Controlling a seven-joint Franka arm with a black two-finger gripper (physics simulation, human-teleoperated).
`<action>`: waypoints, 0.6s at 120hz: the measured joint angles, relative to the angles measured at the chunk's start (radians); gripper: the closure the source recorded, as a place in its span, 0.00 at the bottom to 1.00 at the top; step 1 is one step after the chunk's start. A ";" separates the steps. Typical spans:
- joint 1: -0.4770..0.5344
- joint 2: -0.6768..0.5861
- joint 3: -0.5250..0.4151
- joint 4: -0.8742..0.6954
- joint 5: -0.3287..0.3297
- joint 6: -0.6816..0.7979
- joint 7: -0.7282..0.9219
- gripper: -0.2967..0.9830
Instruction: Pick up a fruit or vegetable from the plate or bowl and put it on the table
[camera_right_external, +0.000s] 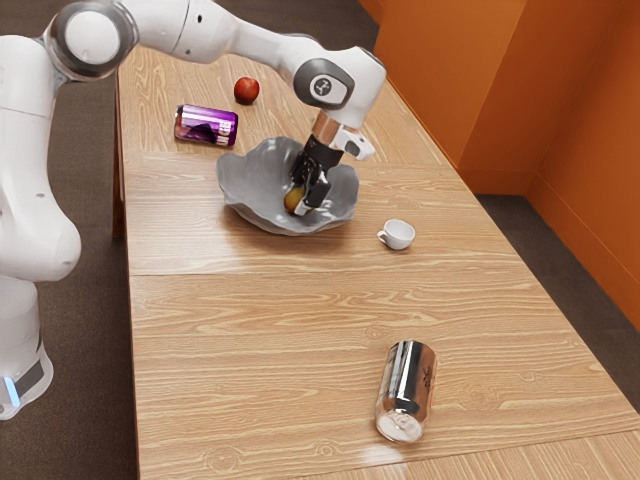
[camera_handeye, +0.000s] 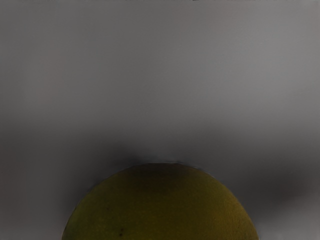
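- Reaching down into the glossy grey bowl with a wavy rim (camera_right_external: 245, 188), black fingers (camera_right_external: 299, 198) angled in from the exterior view's right.
- Lying low in the bowl, right at the fingertips: the round yellow-green fruit (camera_right_external: 293, 201), slightly to the exterior view's left of the hand's line; just under the hand in the wrist view.
- Impossible to tell whether open or gripping the fruit.
- Showing a rounded outline, with no clear long axis to match.
- Likely next: secure both sides, lift clear of the rim, then carry to the pale wooden tabletop (camera_right_external: 240, 310) on the bowl's near side, left of the small white cup (camera_right_external: 399, 235) and short of the silver metal can (camera_right_external: 408, 385).
- Risking a slip against the curved wall if pinched off-centre.
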 joint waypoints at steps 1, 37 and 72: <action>0.000 0.000 0.000 0.000 0.000 0.000 0.000 0.53; 0.059 0.008 -0.123 0.024 -0.002 -0.013 0.003 0.58; -0.136 0.010 -0.302 0.010 0.004 -0.089 -0.011 0.58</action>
